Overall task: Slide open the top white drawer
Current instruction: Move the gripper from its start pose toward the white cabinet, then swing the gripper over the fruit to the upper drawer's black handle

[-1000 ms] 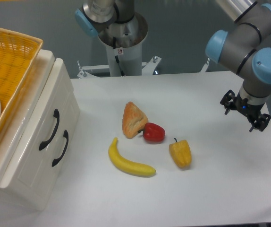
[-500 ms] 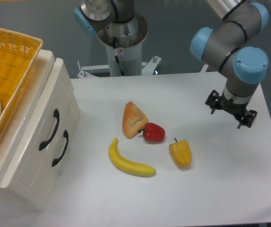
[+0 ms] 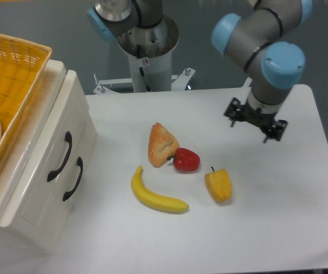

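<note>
The top white drawer (image 3: 54, 149) is the upper of two on the cream cabinet (image 3: 32, 211) at the left. Its curved black handle (image 3: 60, 157) faces right, and the drawer front sits flush with the cabinet. My gripper (image 3: 251, 126) hangs over the table's right half, far from the cabinet. It is open and points down, with nothing between its fingers. It is just up and right of the yellow pepper.
A yellow wicker basket (image 3: 12, 80) rests on top of the cabinet. The lower drawer has its own black handle (image 3: 73, 179). A pastry (image 3: 161, 144), a red pepper (image 3: 186, 160), a yellow pepper (image 3: 219, 185) and a banana (image 3: 155, 194) lie mid-table. The robot's base post (image 3: 147, 51) stands at the back.
The arm has swung left across the table, carrying the gripper from the right edge toward the middle. The drawers and food have not moved.
</note>
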Controlling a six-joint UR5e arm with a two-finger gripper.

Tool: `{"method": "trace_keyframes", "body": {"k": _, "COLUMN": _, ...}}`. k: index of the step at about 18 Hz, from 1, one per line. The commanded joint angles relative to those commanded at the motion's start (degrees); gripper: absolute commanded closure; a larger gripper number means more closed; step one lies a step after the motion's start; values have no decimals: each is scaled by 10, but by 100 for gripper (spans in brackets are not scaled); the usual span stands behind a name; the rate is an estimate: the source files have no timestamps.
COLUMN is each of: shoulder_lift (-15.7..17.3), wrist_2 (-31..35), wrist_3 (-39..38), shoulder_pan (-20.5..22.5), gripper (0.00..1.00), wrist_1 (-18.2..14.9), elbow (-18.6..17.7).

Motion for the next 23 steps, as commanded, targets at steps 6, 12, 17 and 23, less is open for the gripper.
{"method": "trace_keyframes", "body": {"k": 6, "shoulder_lift": 13, "wrist_2": -30, "wrist_3": -102, "shoulder_pan": -70, "gripper": 0, "wrist_1": -16, "elbow": -1}}
{"method": "trace_keyframes", "body": {"k": 12, "shoulder_lift": 26, "wrist_2": -43, "wrist_3": -211, "shoulder_pan": -148, "gripper": 0, "wrist_1": -41, "elbow": -1}}
{"method": "trace_keyframes", "body": {"k": 17, "shoulder_lift": 25, "wrist_2": -72, "wrist_3": -244, "shoulder_pan": -177, "gripper": 0, "wrist_1": -40, "elbow": 0}}
{"method": "trace_keyframes", "body": {"k": 23, "shoulder_lift": 27, "wrist_2": -154, "wrist_3": -266, "shoulder_pan": -180, "gripper": 0, "wrist_1": -39, "elbow": 2}}
